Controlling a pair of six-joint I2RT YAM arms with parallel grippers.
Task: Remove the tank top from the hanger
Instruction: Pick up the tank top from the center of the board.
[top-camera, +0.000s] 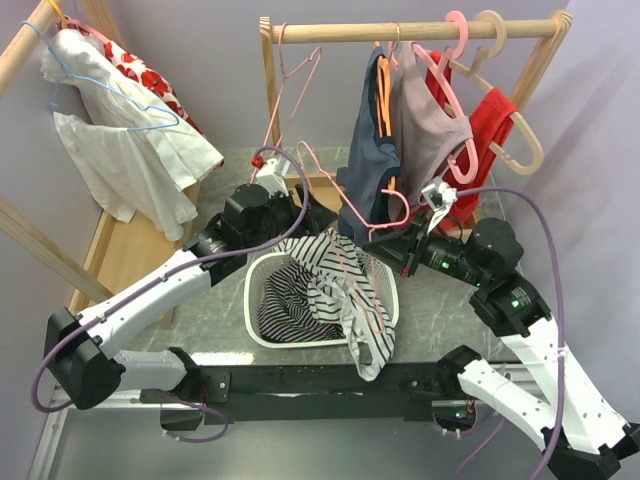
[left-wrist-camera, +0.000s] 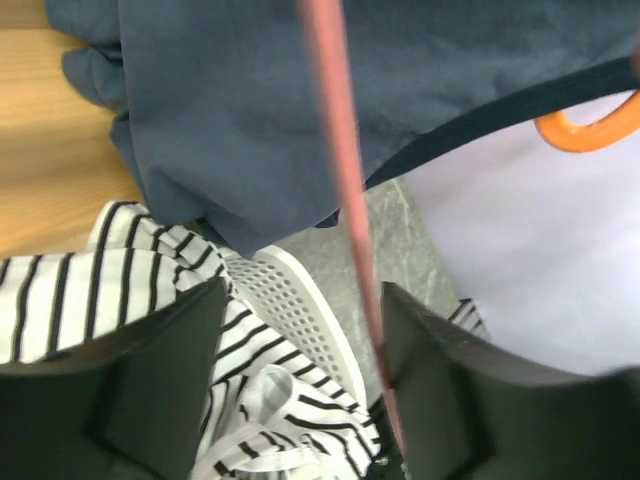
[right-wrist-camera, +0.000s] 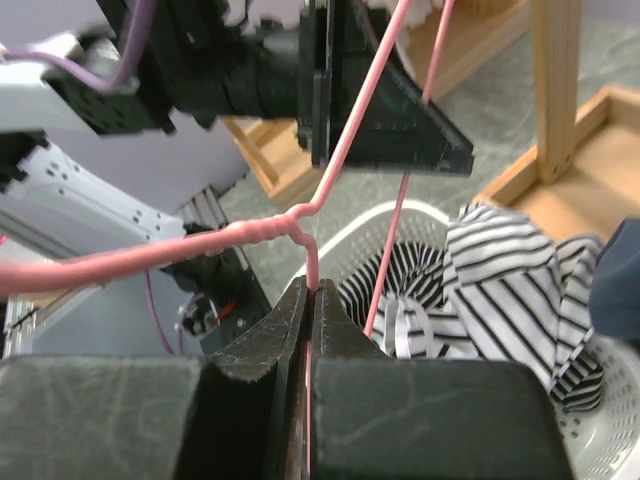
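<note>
Clamping down hard on the pink hanger, the right claw has its two jaws pressed together on the thin wire just below the twisted neck, and the wire runs up and away to the left across the wrist view. Over on the other side, the left claw is released, its dark fingers standing apart, with a blurred pink length of the hanger passing down between them, close against the right-hand one; nothing is pinched there. Now the tank top: white with thin black stripes, all crumpled and bunched, it sits mostly in the white basket in the middle of the table. One long fold spills over the basket's near rim and hangs toward the arm bases. From above, pink wire shows looping across its folds on the right side, but the hanger is free of the cloth. In the left wrist view the striped cloth lies heaped below and to the left of the fingers, draped over the basket's slotted wall. Behind the basket a navy top hangs from the wooden rail, with a grey top just beside it.
</note>
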